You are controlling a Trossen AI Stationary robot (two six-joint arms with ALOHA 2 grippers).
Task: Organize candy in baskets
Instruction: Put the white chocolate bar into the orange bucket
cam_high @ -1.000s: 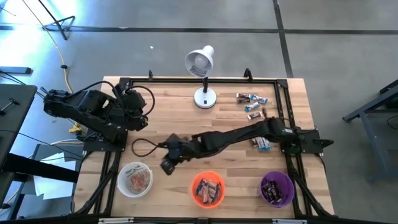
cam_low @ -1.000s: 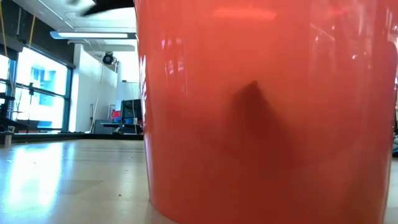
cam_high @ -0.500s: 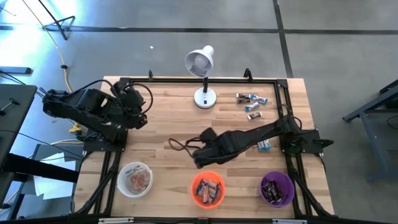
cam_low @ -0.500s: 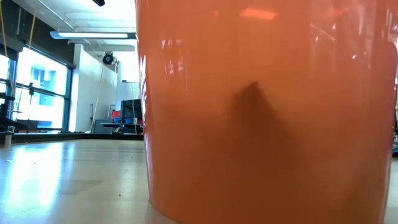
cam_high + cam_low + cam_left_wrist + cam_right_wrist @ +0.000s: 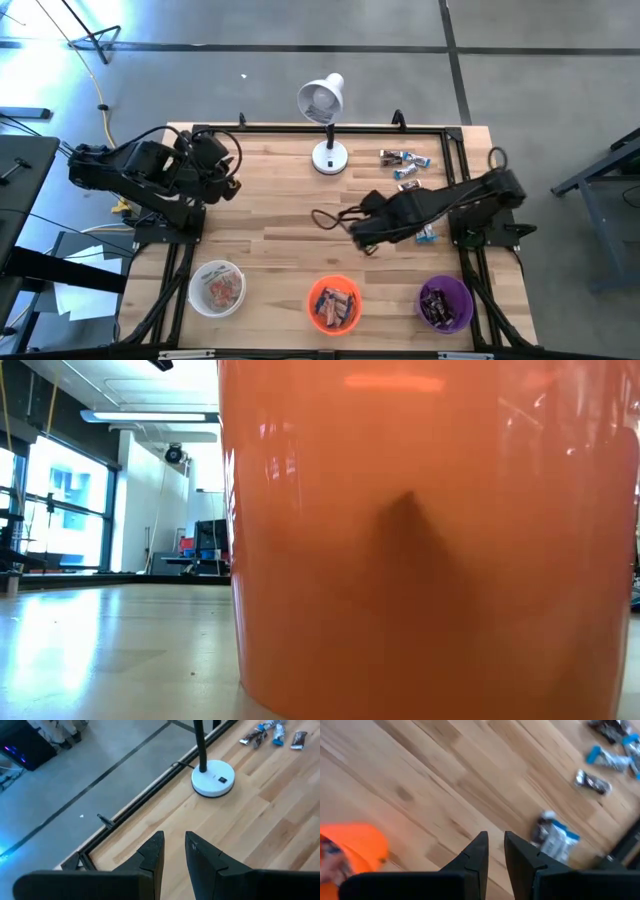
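Note:
Three baskets stand along the table's near edge: white (image 5: 217, 287), orange (image 5: 334, 304) and purple (image 5: 445, 304), each with candy inside. Loose wrapped candies lie near the far right corner (image 5: 404, 158), and a few blue-and-dark ones (image 5: 425, 234) beside the right arm. My right gripper (image 5: 358, 238) hovers over bare wood between the orange basket and those candies, shut and empty (image 5: 493, 837). The right wrist view shows the orange basket (image 5: 350, 850) and a blue-and-dark candy (image 5: 555, 835). My left gripper (image 5: 230, 183) waits at the far left corner, partly open.
A white desk lamp stands by its round base (image 5: 329, 157) at the middle of the far edge, seen also in the left wrist view (image 5: 213, 779). A black frame rail (image 5: 320, 128) borders the table. The orange basket's wall (image 5: 420, 540) fills the low view.
My right gripper has swept from beside the white basket toward the table's right edge, passing the orange basket on its far side, and drawn a little toward the far edge as the arm folded back. The baskets and loose candies have stayed in place.

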